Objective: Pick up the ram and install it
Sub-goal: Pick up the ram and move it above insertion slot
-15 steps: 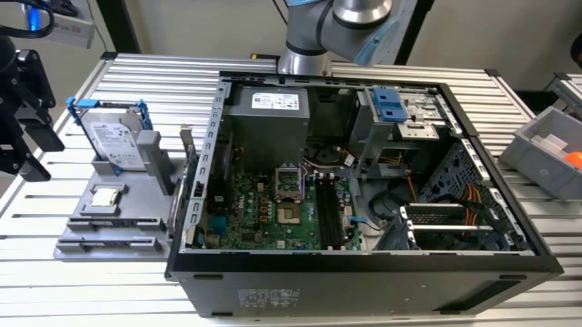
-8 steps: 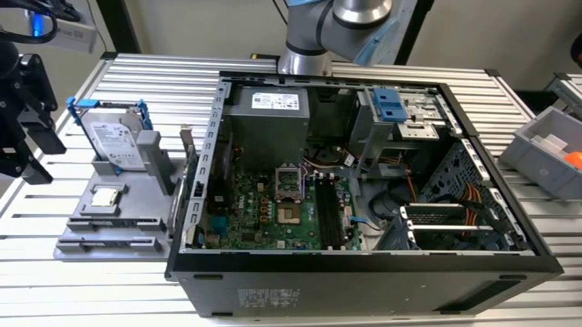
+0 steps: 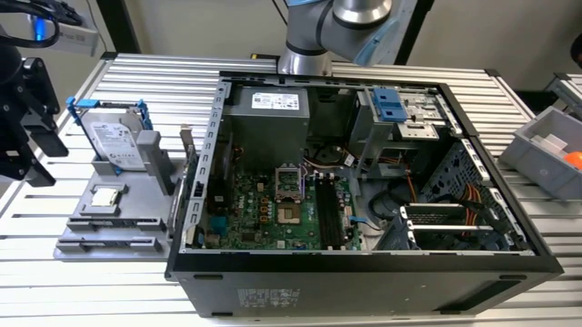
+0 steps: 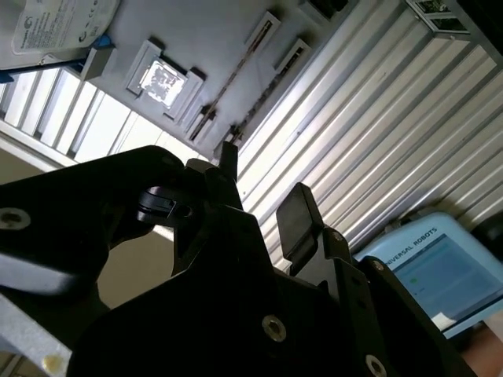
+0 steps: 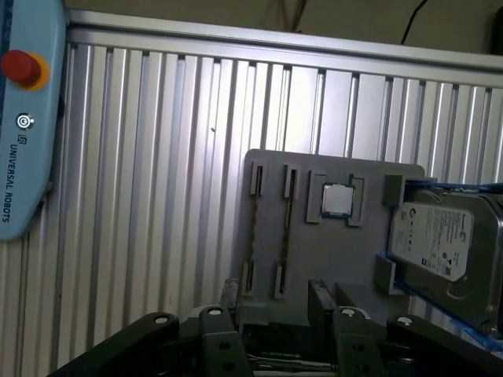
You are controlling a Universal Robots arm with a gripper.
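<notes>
**Hand (image 5: 273, 302) open and empty, ram (image 5: 286, 228) in its tray slot just past my fingertips**

In both wrist views my two dark fingers (image 5: 228, 302) stand well apart with nothing between them. I hold nothing and touch nothing. Just beyond the fingertips a grey tray (image 5: 346, 259) sits on the ribbed metal worktop (image 5: 157, 157). The ram is a thin dark strip set on edge in the tray slot nearer the square processor chip (image 5: 338, 199). It lies roughly in line with the gap between my fingers and clear of both. Past the chip, the silver hard drive (image 5: 440, 236) stands in its blue frame at the tray's end. In the exterior view my hand hangs at the exterior view's left edge with the tray near it. The open computer case (image 3: 364, 266), its motherboard (image 3: 272, 211) exposed, lies farther off toward the exterior view's right.
</notes>
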